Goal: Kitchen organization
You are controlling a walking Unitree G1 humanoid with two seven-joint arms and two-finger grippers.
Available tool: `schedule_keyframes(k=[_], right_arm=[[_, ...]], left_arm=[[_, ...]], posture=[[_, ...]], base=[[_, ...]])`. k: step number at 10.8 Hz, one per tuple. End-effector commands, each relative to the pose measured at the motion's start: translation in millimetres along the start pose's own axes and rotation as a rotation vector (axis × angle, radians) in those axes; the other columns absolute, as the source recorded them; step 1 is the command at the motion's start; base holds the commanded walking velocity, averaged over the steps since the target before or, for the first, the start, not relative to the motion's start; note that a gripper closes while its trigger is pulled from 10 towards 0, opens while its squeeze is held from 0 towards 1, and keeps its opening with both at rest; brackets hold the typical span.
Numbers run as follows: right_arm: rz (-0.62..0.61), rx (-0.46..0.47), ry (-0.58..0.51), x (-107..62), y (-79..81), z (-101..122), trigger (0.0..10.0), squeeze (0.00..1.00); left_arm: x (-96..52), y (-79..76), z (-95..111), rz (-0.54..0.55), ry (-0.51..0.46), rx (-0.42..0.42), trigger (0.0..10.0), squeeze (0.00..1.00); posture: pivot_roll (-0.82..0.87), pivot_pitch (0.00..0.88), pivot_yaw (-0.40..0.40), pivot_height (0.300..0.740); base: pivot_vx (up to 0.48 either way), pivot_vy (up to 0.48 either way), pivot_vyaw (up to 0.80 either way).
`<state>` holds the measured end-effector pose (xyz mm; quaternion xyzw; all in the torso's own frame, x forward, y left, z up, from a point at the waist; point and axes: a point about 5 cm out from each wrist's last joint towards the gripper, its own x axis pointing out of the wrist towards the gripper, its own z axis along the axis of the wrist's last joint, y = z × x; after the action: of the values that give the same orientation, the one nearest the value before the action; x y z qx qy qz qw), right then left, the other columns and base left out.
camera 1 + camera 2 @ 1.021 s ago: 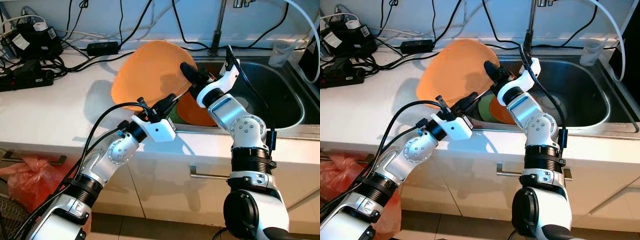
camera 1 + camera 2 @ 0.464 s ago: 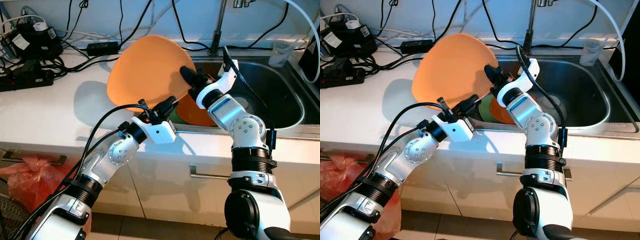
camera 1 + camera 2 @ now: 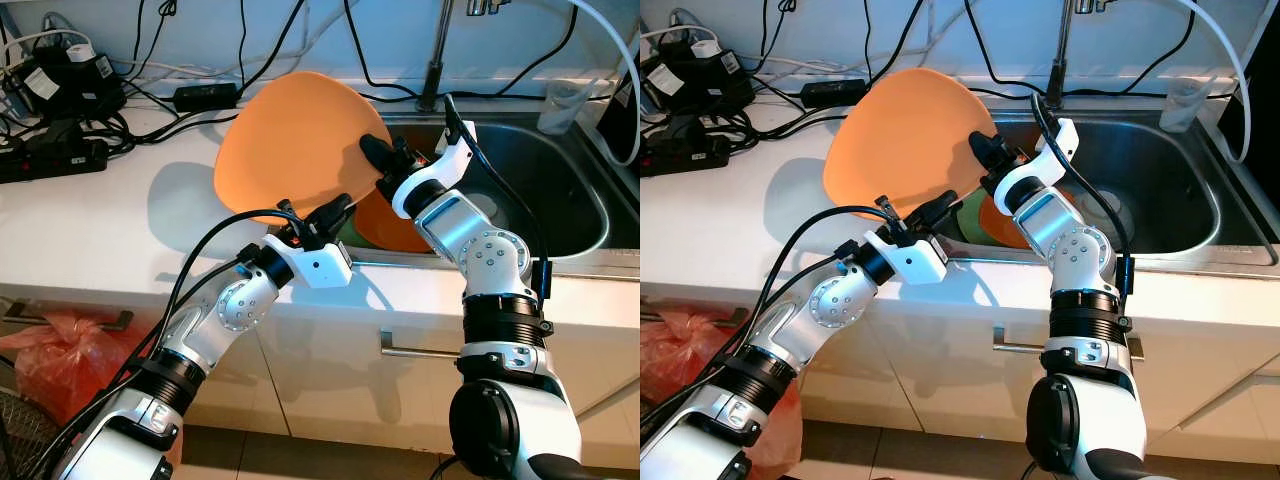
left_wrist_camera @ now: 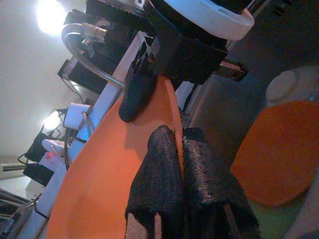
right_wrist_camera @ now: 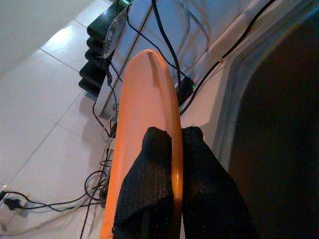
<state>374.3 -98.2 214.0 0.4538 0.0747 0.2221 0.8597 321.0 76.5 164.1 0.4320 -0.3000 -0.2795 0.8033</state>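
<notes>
A: Where's the orange plate (image 3: 295,140)?

B: Held up at a tilt above the white surface (image 3: 100,225), just left of the sink (image 3: 560,190). Both hands have it.

A: How exactly?

B: The left hand (image 3: 335,208) is clenched on the plate's near rim. The right hand (image 3: 375,152) is clenched on the right rim, one finger on each face.

A: Anything in the sink?

B: A second orange plate (image 4: 279,149) lies flat there, with a green dish (image 3: 970,215) beside it. A tap (image 3: 435,60) stands at the far edge.

A: And at the far left?

B: Black power strips (image 3: 50,150) and tangled cables (image 3: 200,60).
</notes>
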Motion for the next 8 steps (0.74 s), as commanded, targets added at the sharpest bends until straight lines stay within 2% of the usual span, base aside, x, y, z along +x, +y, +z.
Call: schedule_keyframes(k=[1,2,5,8], right_arm=[[-0.033,0.023,0.042,-1.1,-9.5,-10.6,6.5,0.00],[-0.038,0.018,0.042,-1.6,-10.3,-9.9,10.0,0.00],[-0.043,0.008,0.037,-1.5,-11.1,-8.2,10.0,0.00],[-0.049,-0.002,0.031,-1.4,-12.6,-7.2,10.0,0.00]], left_arm=[[15.4,21.9,24.7,0.114,-0.149,-0.004,7.3,0.00],[15.3,22.0,24.7,0.119,-0.150,-0.007,10.0,1.00],[15.2,22.6,25.5,0.129,-0.157,-0.014,10.0,1.00],[15.2,24.8,30.9,0.132,-0.189,-0.075,10.0,1.00]], posture=[[-0.03,0.000,0.078,0.740],[-0.03,0.000,0.078,0.740],[-0.03,0.000,0.078,0.740],[-0.02,0.000,0.078,0.740]], base=[[0.000,0.000,0.00],[0.000,0.000,0.00],[0.000,0.000,0.00],[0.000,0.000,0.00]])
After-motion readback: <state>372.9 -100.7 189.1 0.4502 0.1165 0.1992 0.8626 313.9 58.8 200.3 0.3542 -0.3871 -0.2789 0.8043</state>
